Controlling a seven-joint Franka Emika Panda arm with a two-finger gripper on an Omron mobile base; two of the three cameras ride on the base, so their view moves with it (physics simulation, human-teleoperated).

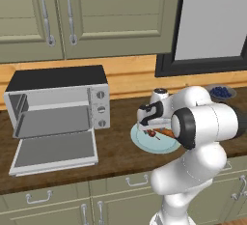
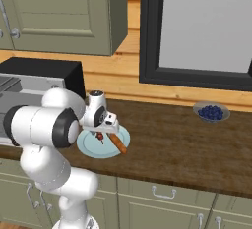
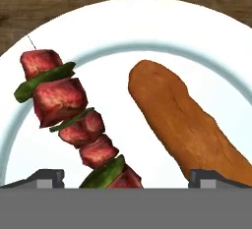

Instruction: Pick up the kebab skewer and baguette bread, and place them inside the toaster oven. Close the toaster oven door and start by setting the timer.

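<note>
Kebab skewer lies on plate, left half, baguette bread beside it, apart, not touching. Plate sits mid-counter, near front edge, right of toaster oven. My pincer hangs directly above plate, released, jaws spread wide, nothing held; fingertips straddle skewer's lower end, likely to allow grasp across stick. Toaster oven door lies folded down flat, cavity exposed, ready for loading. Judgement: pick of skewer not yet done; descent needed.
</note>
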